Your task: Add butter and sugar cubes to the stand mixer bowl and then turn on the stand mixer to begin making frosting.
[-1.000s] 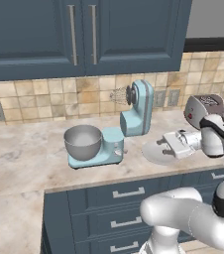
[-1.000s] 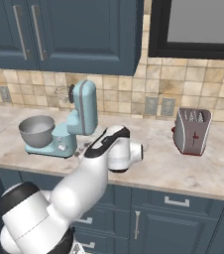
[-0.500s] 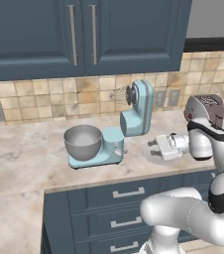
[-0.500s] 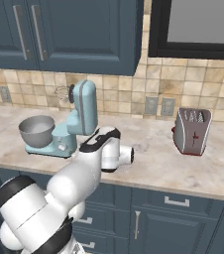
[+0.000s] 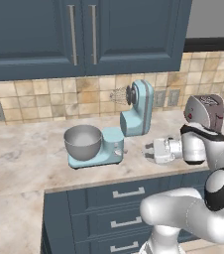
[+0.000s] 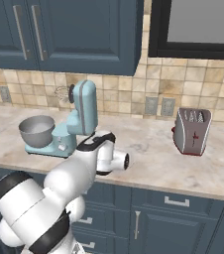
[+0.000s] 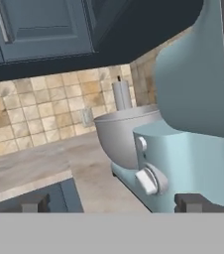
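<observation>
The light-blue stand mixer (image 5: 134, 115) stands on the counter with its head tilted up and its wire whisk (image 5: 118, 95) in the air. The grey metal stand mixer bowl (image 5: 83, 141) sits on its base and looks empty. My hand (image 5: 162, 150) hovers level just right of the mixer's base, pointing at it. In the hand view my gripper (image 7: 114, 204) is open, nothing between its fingertips (image 7: 30, 203), facing the base's white knob (image 7: 150, 181) and the bowl (image 7: 121, 134). The butter and the sugar cubes are out of view.
A silver toaster (image 5: 205, 111) stands at the right, behind my arm. A sliver of a white plate (image 5: 147, 149) shows under my hand. Dark blue cabinets hang above the tiled wall. The counter's front edge (image 5: 114, 178) runs just below the mixer.
My hand has swung left across the plate toward the mixer's base and levelled out. The gripper has stayed open; mixer and bowl have not moved.
</observation>
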{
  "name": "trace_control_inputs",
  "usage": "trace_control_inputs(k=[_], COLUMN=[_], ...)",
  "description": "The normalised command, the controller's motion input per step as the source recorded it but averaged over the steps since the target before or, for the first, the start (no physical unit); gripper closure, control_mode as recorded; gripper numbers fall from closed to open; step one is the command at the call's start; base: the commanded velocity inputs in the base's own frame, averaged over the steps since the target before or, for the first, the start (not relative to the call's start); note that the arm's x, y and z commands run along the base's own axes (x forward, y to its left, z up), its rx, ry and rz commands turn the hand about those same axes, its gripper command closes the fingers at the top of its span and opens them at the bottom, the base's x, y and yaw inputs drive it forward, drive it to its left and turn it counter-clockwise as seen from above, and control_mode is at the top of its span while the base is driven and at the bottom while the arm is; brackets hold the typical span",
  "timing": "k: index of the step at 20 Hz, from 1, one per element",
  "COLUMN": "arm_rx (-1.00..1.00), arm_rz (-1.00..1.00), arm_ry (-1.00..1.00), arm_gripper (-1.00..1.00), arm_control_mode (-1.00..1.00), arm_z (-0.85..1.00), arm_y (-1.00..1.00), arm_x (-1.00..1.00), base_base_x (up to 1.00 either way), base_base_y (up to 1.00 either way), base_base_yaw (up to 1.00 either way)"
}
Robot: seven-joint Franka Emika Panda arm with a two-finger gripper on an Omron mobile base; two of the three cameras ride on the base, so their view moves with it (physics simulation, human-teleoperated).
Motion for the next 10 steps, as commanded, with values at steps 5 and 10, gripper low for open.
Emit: trace_control_inputs(k=[5,10], arm_rx=[-0.02,-0.02], arm_rz=[0.03,0.09], arm_ry=[-0.01,-0.02], arm_gripper=[-1.00,-1.00], arm_control_mode=[-1.00,-1.00], arm_z=[-0.12,-0.18], arm_y=[0.00,0.00], arm_x=[0.60,0.42], base_base_x=[0.00,0.00], base_base_y=[0.00,0.00], base_base_yaw=[0.00,0.00])
